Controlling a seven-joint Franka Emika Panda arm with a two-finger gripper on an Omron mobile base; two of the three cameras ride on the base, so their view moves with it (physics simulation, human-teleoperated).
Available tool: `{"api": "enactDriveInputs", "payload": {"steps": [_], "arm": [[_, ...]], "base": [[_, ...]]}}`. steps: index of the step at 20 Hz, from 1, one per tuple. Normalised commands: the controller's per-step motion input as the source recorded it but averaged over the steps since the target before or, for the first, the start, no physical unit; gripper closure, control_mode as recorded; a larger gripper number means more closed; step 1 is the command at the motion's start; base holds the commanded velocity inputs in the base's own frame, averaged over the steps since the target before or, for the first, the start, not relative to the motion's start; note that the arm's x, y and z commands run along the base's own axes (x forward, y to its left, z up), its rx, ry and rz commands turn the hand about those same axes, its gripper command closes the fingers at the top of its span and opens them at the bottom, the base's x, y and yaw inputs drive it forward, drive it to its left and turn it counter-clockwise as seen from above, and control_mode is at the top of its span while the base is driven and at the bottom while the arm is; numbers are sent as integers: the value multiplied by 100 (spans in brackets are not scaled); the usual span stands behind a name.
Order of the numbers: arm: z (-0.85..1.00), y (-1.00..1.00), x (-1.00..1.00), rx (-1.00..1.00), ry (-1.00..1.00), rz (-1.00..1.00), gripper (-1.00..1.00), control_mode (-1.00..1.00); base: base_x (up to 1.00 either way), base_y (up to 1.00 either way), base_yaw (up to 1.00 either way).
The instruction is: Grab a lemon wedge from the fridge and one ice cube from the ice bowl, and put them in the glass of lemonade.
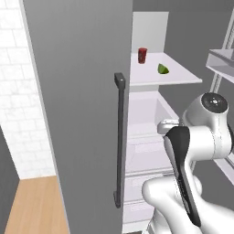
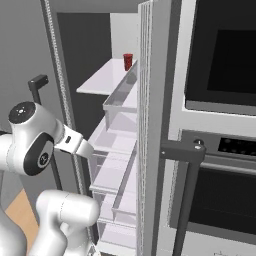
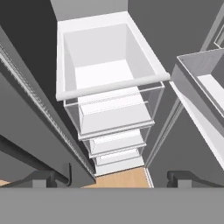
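- Currently aimed down at the fridge (image 1: 151, 137) drawers, below the lemon wedge (image 1: 163, 69) shelf: risks missing it.
- Gripper (image 3: 113, 178) spread wide, grasping nothing.
- Could knock the red cup (image 1: 142, 55) beside the wedge.

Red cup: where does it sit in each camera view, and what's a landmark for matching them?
Left base view: red cup top centre, at the back of the fridge's upper shelf, left of the lemon wedge.
Right base view: top centre, on the same shelf.
Hand view: not in it.
Shared landmark: that white shelf.
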Motion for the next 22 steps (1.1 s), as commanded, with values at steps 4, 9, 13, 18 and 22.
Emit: {"api": "enactDriveInputs", "payload": {"steps": [4, 9, 13, 18, 22], "arm": [[0, 0, 0, 0, 0, 0, -100, 100], [0, -5, 11, 0, 0, 0, -100, -100], [20, -1, 22, 0, -6, 0, -100, -100], [42, 0, 22, 0, -5, 0, -100, -100], [37, -3, 32, -1, -6, 0, -100, -100]], "base": [[11, -12, 0], [8, -2, 0], [0, 0, 0], [0, 0, 0], [0, 0, 0]]}}
